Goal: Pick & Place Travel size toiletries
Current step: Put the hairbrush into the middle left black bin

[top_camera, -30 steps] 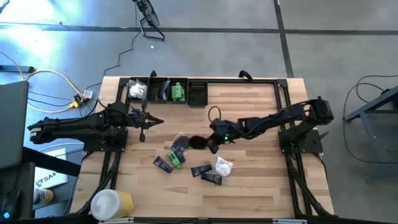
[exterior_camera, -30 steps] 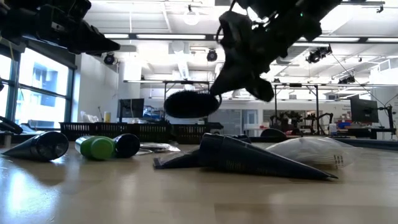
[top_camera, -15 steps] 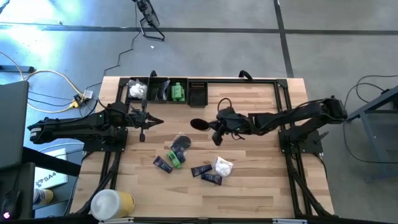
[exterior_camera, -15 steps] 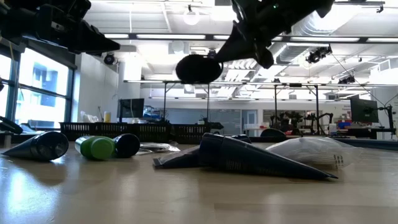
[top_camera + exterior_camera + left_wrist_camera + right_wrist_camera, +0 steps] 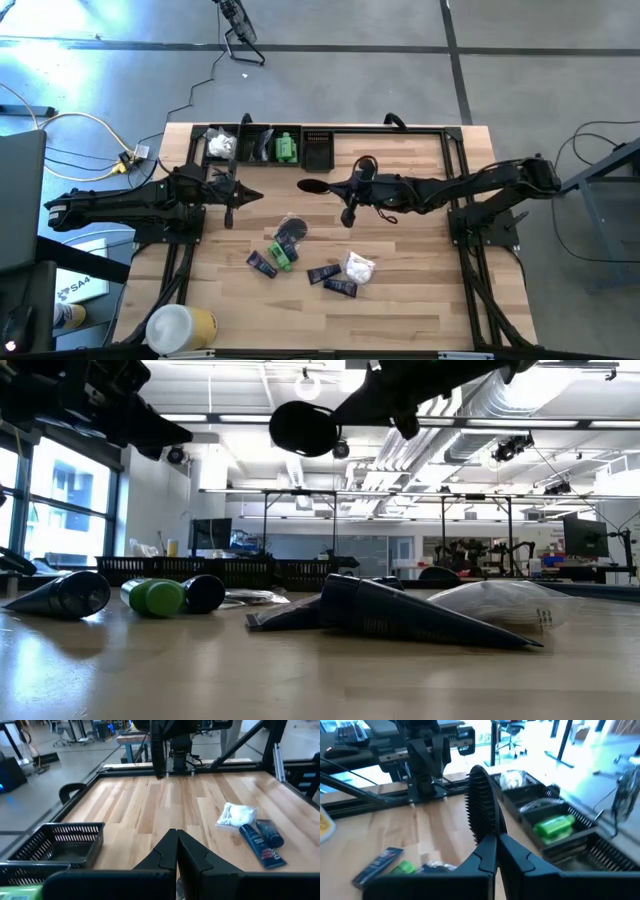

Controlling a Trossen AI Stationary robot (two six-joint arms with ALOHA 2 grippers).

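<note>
Toiletries: one black disc is hanging above the tabletop, pinched in the right pincer; it should be lowered over the black basket before releasing.

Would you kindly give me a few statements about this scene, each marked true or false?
1. The right gripper holds a black disc above the table. True.
2. The left gripper holds a green bottle. False: it is shut on nothing.
3. A green bottle lies in a tray compartment. True.
4. The white packet is in the right gripper. False: it lies on the table.
</note>
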